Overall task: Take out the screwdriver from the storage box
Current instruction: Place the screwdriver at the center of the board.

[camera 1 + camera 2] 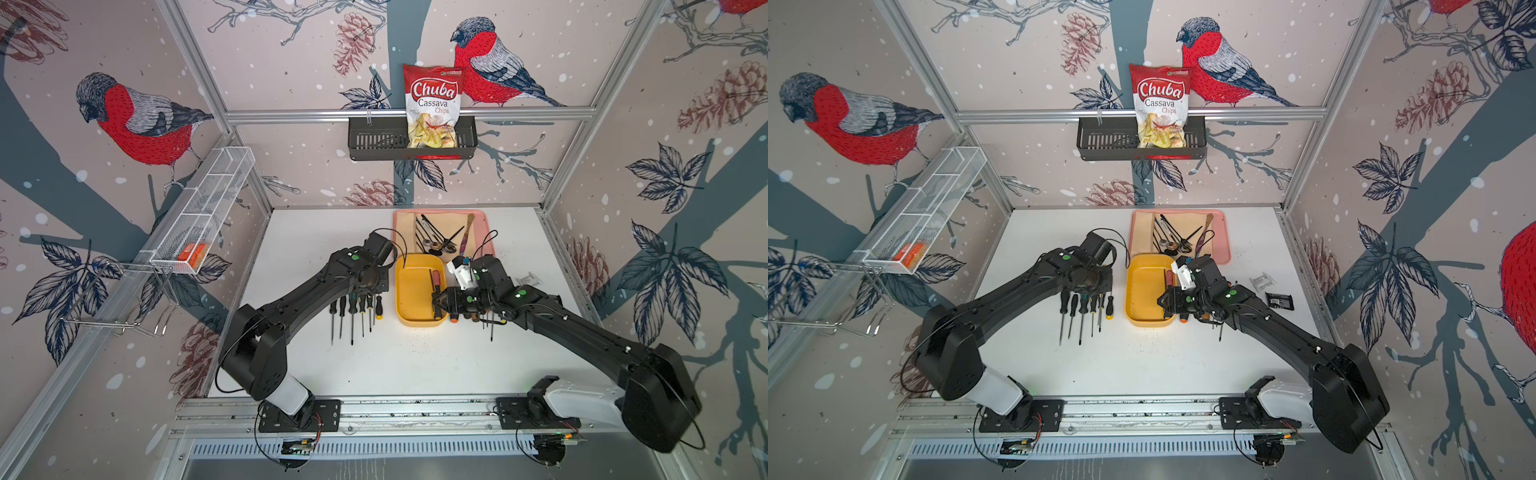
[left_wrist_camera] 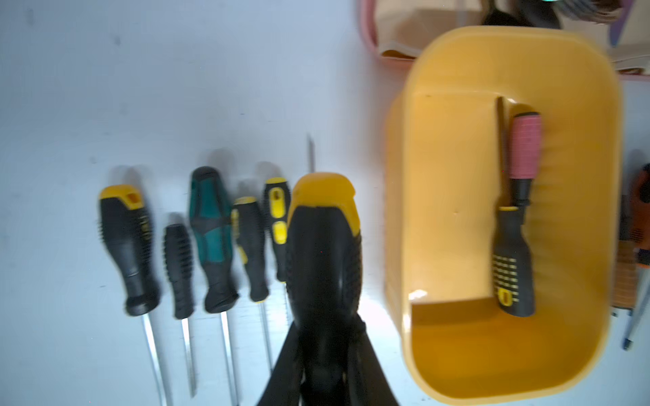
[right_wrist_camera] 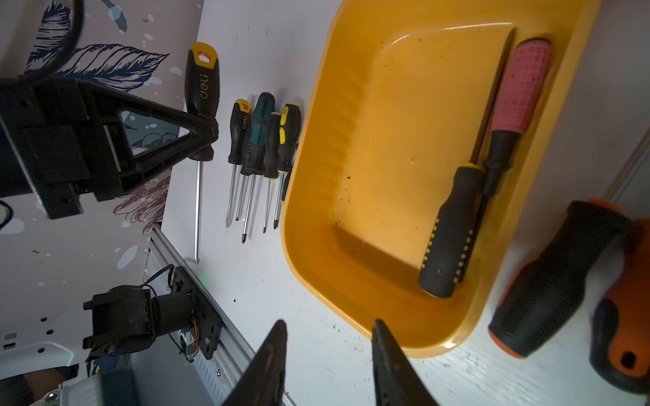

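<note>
A pink screwdriver (image 3: 524, 84) and a black screwdriver (image 3: 453, 228) lay touching in the box (image 1: 413, 286), along the wall near the right gripper (image 3: 329, 325), which was open and empty by the rim. The left gripper (image 3: 205, 135) was shut tight on a yellow-topped screwdriver (image 3: 202, 81) outside the box. The two in the box looked hard, stiff and light, so I would grab a fat bumpy handle, not the thin slippery rod.
</note>
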You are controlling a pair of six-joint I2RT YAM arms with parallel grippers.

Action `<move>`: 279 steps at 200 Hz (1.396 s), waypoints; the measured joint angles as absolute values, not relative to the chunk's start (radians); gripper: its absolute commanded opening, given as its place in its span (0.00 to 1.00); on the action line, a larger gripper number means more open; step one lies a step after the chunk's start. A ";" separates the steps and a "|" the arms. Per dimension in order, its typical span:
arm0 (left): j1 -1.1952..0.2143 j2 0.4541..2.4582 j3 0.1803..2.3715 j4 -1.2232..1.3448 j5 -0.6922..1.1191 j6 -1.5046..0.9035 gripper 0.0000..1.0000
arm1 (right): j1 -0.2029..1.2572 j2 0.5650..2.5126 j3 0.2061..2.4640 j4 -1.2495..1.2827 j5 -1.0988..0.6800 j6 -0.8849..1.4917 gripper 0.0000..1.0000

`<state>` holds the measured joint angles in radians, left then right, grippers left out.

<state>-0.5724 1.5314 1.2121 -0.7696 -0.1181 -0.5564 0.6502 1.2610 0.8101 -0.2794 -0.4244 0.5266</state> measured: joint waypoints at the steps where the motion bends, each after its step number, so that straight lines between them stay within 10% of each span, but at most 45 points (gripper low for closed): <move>1: -0.567 1.528 1.207 -0.771 -0.121 -0.552 0.10 | 0.651 1.263 0.811 -0.278 -0.424 0.527 0.40; 117: -0.223 1.495 0.986 -0.759 -0.210 -0.358 0.10 | 0.704 1.353 0.852 -0.239 -0.399 0.553 0.40; 279: -0.181 1.683 0.977 -0.655 -0.209 -0.318 0.24 | 0.704 1.317 0.827 -0.219 -0.369 0.579 0.40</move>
<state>-0.1814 1.6829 0.9771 -0.6552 -0.2089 -0.3176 0.7040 1.3170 0.8272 -0.2188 -0.3695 0.5785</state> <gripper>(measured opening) 0.217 0.398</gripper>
